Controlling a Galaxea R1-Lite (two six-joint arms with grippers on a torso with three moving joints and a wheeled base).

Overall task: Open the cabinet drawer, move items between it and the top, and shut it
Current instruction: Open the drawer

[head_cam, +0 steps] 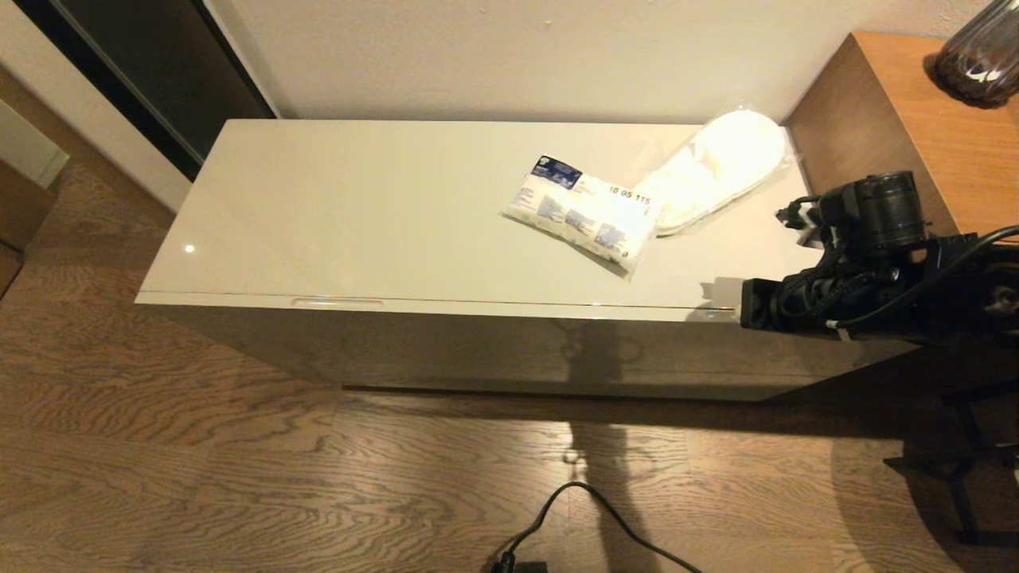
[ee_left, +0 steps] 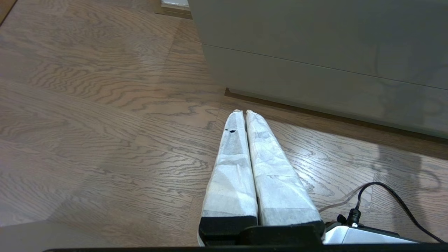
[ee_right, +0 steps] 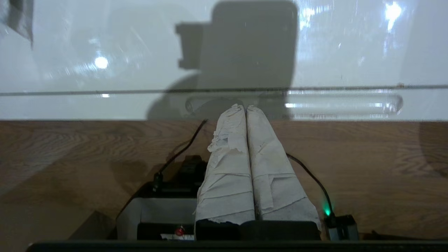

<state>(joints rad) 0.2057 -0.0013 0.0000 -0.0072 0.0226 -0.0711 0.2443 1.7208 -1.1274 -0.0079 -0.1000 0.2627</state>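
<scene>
While the glossy cream-white cabinet drawer [head_cam: 493,350] is sitting fully shut under the long glossy cream-white slab of the low cabinet's top surface [head_cam: 334,215], both items are lying on that top, toward its end nearest the taller orange-brown wooden desk [head_cam: 923,119]. A small white pillow-shaped packet with blue print [head_cam: 585,213] is resting near the middle-right of the top, and the flat white slippers sealed in clear plastic wrap [head_cam: 712,171] are lying just beside it, their wrap touching the packet and reaching almost to the desk's side. A dark ribbed glass vase [head_cam: 981,56] is standing on the desk. A black cable [head_cam: 589,517] is trailing over the wood-grain floor [head_cam: 199,477] in front of the cabinet.

Nothing is blocking the drawer front. The right end effector [ee_right: 245,106] is hovering at the top's front edge near the desk end, its white-wrapped fingers [ee_right: 231,154] pressing together, holding nothing, tips over a slim recessed handle slot [ee_right: 344,104]. The left end effector [ee_left: 241,112] is hanging low over the floor before the cabinet, fingers likewise pressed together and empty.
</scene>
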